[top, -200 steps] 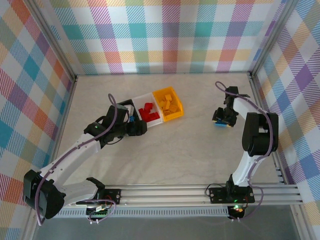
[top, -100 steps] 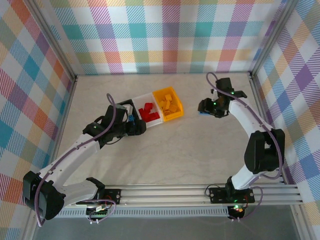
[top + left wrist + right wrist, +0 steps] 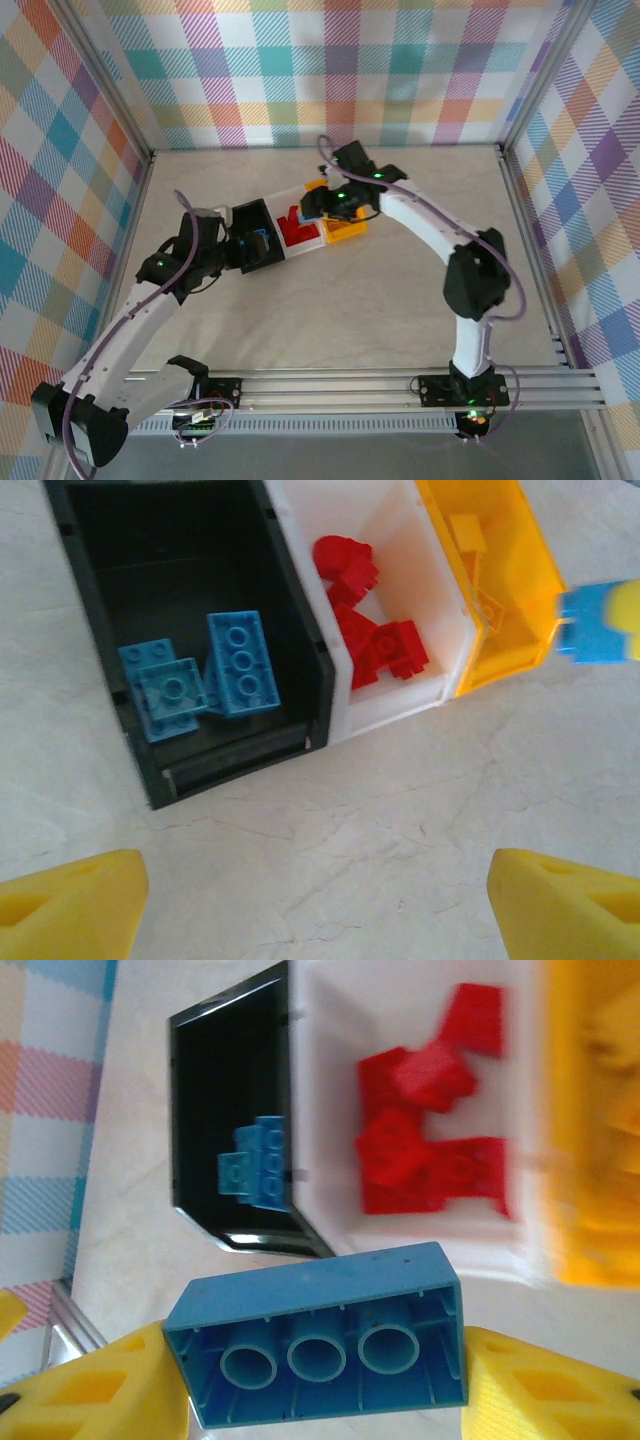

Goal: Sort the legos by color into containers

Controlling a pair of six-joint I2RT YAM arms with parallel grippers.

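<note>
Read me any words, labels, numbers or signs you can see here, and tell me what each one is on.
None readable. The black bin, white bin, yellow bin and the held blue brick show no print; any stud lettering is too blurred to tell.

1. The tabletop (image 3: 400, 290) is a pale, faintly veined surface across the middle of the overhead frame.
2. Three bins stand on it in a slanted row, left of the frame's centre.
3. Left to right, touching side by side: black bin (image 3: 140, 540), white bin (image 3: 400, 520), yellow bin (image 3: 515, 590).
</note>
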